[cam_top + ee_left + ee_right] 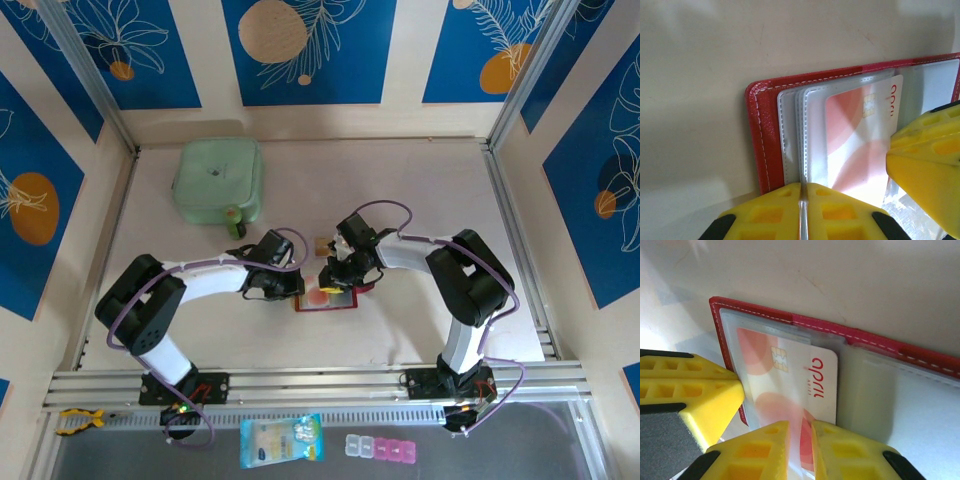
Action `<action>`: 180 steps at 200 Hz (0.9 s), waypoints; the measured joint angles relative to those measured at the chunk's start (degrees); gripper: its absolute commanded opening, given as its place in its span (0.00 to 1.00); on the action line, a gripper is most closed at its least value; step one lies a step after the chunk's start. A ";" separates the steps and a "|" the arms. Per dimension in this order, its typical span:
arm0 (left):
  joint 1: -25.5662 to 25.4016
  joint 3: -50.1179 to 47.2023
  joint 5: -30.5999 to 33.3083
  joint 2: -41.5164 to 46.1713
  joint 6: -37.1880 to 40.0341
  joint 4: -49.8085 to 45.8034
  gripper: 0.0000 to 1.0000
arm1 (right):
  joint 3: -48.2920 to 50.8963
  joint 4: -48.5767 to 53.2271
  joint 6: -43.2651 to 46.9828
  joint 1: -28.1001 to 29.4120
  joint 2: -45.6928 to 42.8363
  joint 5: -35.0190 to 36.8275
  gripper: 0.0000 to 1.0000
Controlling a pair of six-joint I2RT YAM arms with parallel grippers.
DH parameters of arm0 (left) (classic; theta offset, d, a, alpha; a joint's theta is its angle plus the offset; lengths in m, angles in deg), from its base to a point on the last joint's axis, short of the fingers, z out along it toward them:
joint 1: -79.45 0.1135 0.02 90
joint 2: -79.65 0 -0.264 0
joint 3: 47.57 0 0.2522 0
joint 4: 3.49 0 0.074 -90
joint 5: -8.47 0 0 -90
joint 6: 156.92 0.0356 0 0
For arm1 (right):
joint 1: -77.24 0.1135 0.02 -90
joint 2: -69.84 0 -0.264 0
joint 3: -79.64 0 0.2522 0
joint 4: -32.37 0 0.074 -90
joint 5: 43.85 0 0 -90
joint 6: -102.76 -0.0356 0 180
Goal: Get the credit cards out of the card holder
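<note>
Red holder (325, 297) lies open on table (420, 190), mid-front, between both arms. Left gripper (802, 200) nearly closed on clear pocket edge (802, 165). Right gripper (800, 440) nearly closed around pink card (790, 385), card partly out of sleeve. Green pouch (218, 180) far left.

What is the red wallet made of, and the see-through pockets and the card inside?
The card holder looks like red leather or fake leather: grainy skin, pale stitching along the edge. Its pockets seem soft, cloudy clear plastic with welded seams. The credit card looks like stiff glossy plastic with a small metal chip.
</note>
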 measured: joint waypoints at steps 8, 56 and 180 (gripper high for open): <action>0.00 0.00 0.00 0.00 -0.02 0.00 0.12 | -0.04 0.22 0.07 0.00 0.00 0.04 0.20; 0.00 0.63 0.02 0.04 0.00 -1.16 0.12 | -0.04 0.28 0.17 0.00 -0.02 -0.02 0.20; -1.16 4.63 -1.27 0.37 0.00 -4.61 0.05 | 1.66 -1.07 -0.72 -0.90 -4.96 -0.22 0.21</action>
